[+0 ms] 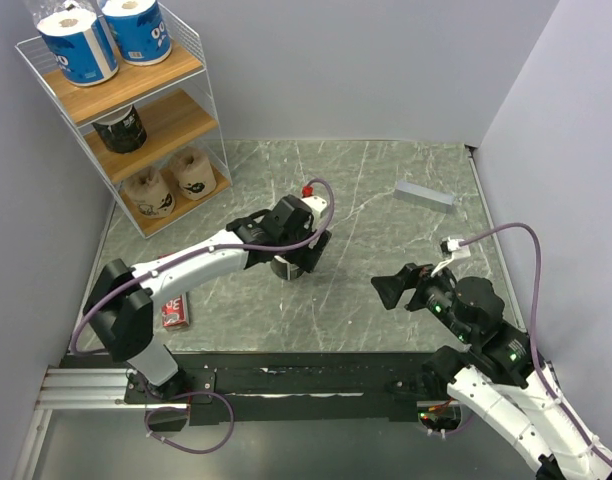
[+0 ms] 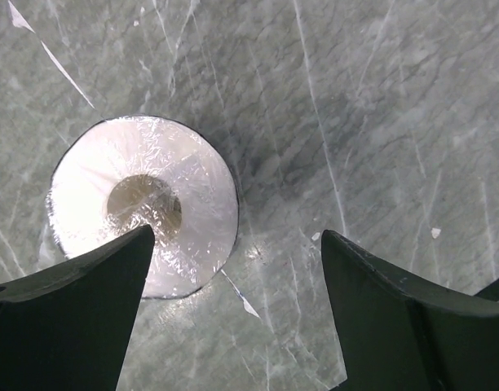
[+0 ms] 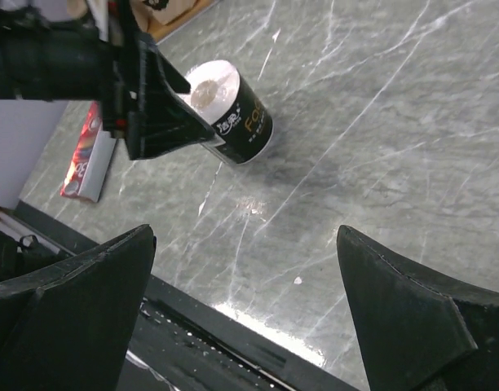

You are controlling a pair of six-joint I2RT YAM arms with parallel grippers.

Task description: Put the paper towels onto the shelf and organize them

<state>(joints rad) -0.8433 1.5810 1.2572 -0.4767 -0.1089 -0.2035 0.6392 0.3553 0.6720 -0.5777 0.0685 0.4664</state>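
1. Tall white wire-frame shelf [image 1: 181,118] with three light-brown wooden boards stands in the far-left corner of the grey-green marbled counter [image 1: 366,200].
2. Top board: two white paper-towel rolls in blue wrappers [image 1: 78,45] [image 1: 136,30], side by side, upright.
3. Middle board: one roll in a black wrapper [image 1: 120,128], set toward the left end.
4. Bottom board: two printed tan-brown rolls [image 1: 149,192] [image 1: 194,172], side by side.
5. Second black-wrapped roll [image 3: 243,118] stands upright on the counter near its middle, well apart from the shelf, hollow core facing up.
6. Left fingers [image 2: 70,318] hang directly above that roll, spread wide and holding nothing. In the left wrist view one finger overlaps the roll's top and the other sits over bare counter. Contact cannot be told.
7. Right fingers [image 3: 62,309] are spread wide and empty, over bare counter to the right of the roll and apart from it.
8. Flat red rectangular box [image 1: 174,312] lies near the left arm's base.
9. Small grey flat block [image 1: 424,195] lies at the far right of the counter.
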